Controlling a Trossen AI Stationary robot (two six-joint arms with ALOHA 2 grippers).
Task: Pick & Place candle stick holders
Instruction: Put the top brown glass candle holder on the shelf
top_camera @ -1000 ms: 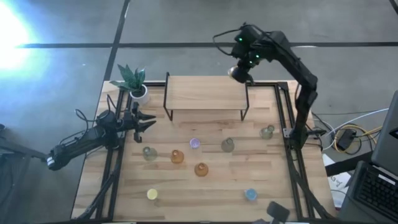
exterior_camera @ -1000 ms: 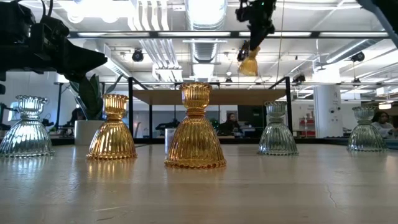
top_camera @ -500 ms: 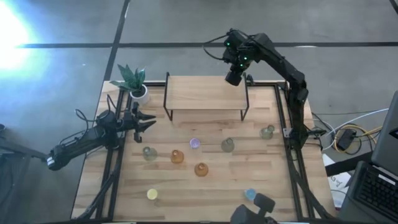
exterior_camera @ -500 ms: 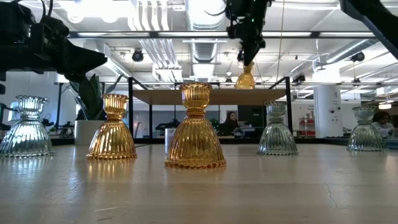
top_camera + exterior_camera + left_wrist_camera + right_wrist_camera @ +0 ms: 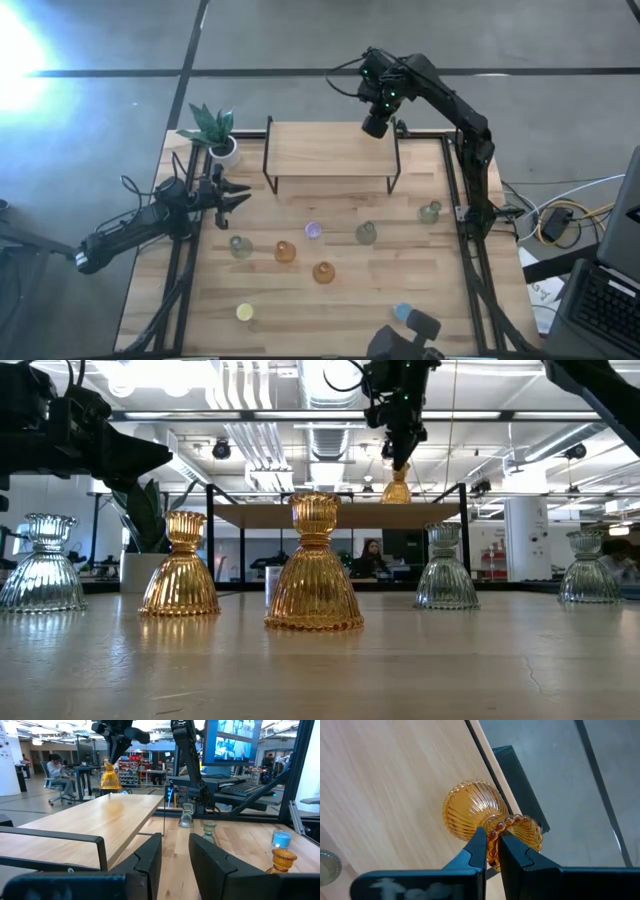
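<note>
Amber holder held over the far corner of the raised wooden shelf

The right arm's fingers (image 5: 490, 851) are clamped on the thin top rim of a ribbed amber glass candle stick holder (image 5: 470, 815), its bell base hanging directly below them, at or just above the raised wooden shelf (image 5: 330, 150) near its edge; whether it touches I cannot tell; to do this well, I judge the base should come down flat and a little inboard of that edge before the fingers part, then the arm should lift straight off so the rim is not dragged; the left arm's fingers (image 5: 175, 862) are partly open and empty, waiting beside the light wooden bench (image 5: 330, 300), where the other glass holders (image 5: 323, 271) stand well apart from them; no writing or brand is readable.
</note>
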